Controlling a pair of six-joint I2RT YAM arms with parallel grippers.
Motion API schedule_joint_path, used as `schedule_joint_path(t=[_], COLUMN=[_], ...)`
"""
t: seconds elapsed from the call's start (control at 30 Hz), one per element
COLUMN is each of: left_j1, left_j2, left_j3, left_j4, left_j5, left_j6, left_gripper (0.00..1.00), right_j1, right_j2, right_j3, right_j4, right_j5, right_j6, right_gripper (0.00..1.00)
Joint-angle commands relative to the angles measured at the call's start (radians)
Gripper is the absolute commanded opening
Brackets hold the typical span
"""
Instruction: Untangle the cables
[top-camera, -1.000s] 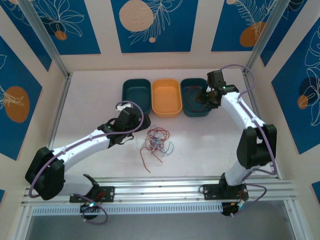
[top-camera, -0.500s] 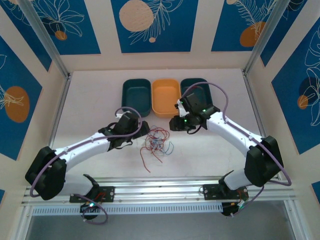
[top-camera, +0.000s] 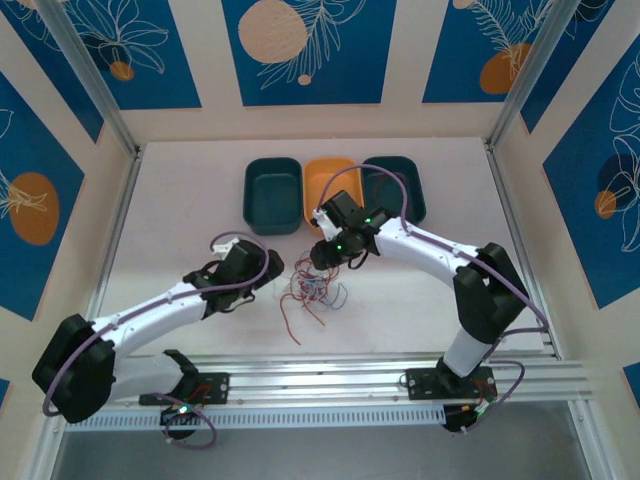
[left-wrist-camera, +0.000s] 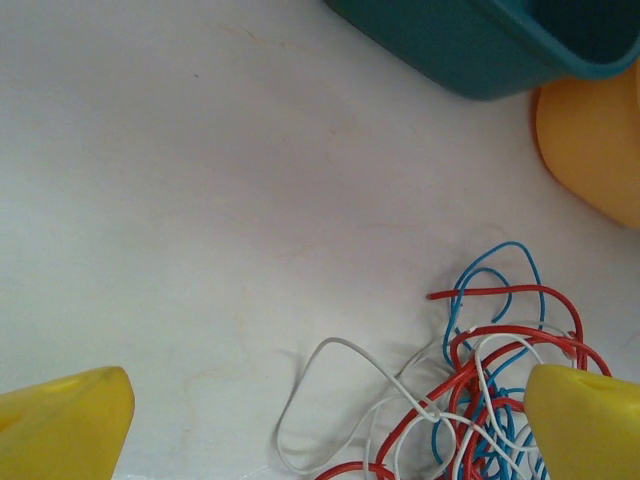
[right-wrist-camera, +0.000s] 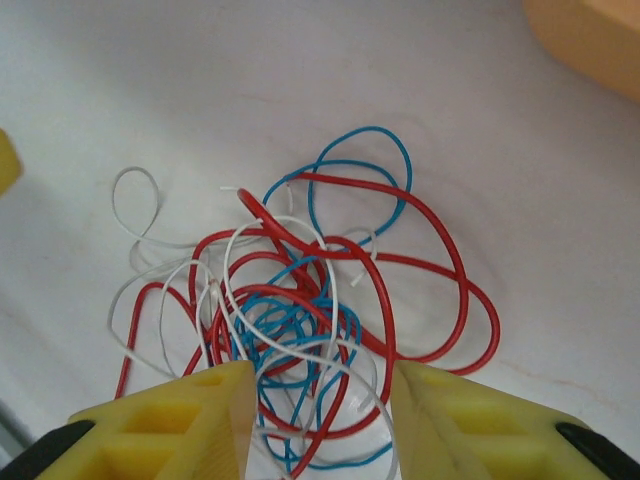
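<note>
Standing at the near edge, I see the two arms reach over the white table (top-camera: 180, 200) toward one spot, the cables (top-camera: 312, 288). The cables lie loose on the table as a small tangle of red, blue and white wires. One red strand trails out of the tangle toward the near edge.

The left end effector (top-camera: 266, 270) sits just left of the cables, low over the table. Its yellow fingers (left-wrist-camera: 60, 425) stand as wide as they go. In the left wrist view the left end effector (left-wrist-camera: 325, 392) has bare table under most of its span. The cables (left-wrist-camera: 480, 390) crowd against its right-hand finger, and a white loop strays into the gap. It holds nothing.

The right end effector (top-camera: 322, 258) hangs just beyond the cables, pointing down at them. In the right wrist view the right end effector (right-wrist-camera: 320, 390) has its fingers (right-wrist-camera: 180, 425) partly apart. The thick of the cables (right-wrist-camera: 300, 300) lies in and ahead of that gap. The gap is far wider than any wire, so nothing is pinched. I cannot tell whether the fingertips touch the wires.

Beyond the cables three bins stand side by side, touching. The orange bin (top-camera: 330, 172) is straight behind the cables, and the right arm crosses over its near part. The left teal bin (top-camera: 248, 190) stands behind and to the left of the cables. The right teal bin (top-camera: 415, 180) stands behind and to their right.
</note>
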Motion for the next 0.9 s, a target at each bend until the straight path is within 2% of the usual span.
schedule_joint_path(t=[0.0, 0.33, 0.73, 0.87], left_j1=[0.009, 0.023, 0.032, 0.033], left_j2=[-0.044, -0.065, -0.036, -0.011], left_j3=[-0.021, -0.035, -0.040, -0.030], left_j4=[-0.058, -0.052, 0.005, 0.021], left_j5=[-0.070, -0.083, -0.047, -0.029], left_j6=[-0.046, -0.037, -0.030, -0.024], left_gripper=[1.00, 1.00, 1.00, 1.00], right_j1=[0.037, 0.111, 0.116, 0.113], right_j2=[0.041, 0.140, 0.241, 0.266], right_j3=[0.057, 0.113, 0.188, 0.219], right_j4=[0.001, -0.028, -0.025, -0.028], right_j5=[0.062, 0.178, 0.191, 0.186], right_j6=[-0.062, -0.143, -0.141, -0.143], right_gripper=[0.43, 0.53, 0.56, 0.51])
